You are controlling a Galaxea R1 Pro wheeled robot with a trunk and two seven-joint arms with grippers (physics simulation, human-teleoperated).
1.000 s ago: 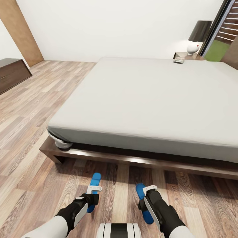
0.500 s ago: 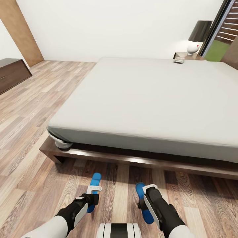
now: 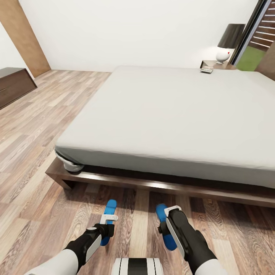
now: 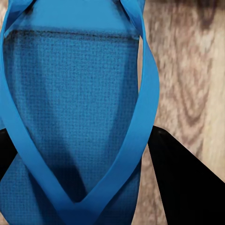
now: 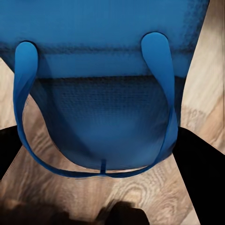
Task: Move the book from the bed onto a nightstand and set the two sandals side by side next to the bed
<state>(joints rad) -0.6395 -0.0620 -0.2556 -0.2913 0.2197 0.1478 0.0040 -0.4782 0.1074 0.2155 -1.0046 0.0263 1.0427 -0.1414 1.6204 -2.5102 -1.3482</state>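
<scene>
Sandals: two blue flip-flops, one per gripper, low over the wood floor (image 3: 30,152) just in front of the bed (image 3: 172,114). Left sandal (image 3: 109,218) is clamped in the left gripper (image 3: 109,219), heel end pointing toward the bed base; left wrist cam has its sole (image 4: 70,117) and strap up close, w/ a dark finger (image 4: 187,183) at each side. Right sandal (image 3: 165,225) is clamped in the right gripper (image 3: 172,211), roughly parallel to the first, a plank or two apart; right wrist cam shows its sole (image 5: 103,103) between two dark fingers (image 5: 201,173). One bed, pale mattress on dark base. One nightstand (image 3: 217,65) at the far corner w/ one lamp (image 3: 229,42) and a small flat item at the edge, too small to ID. One long dark cabinet (image 3: 13,86) at the left wall.
</scene>
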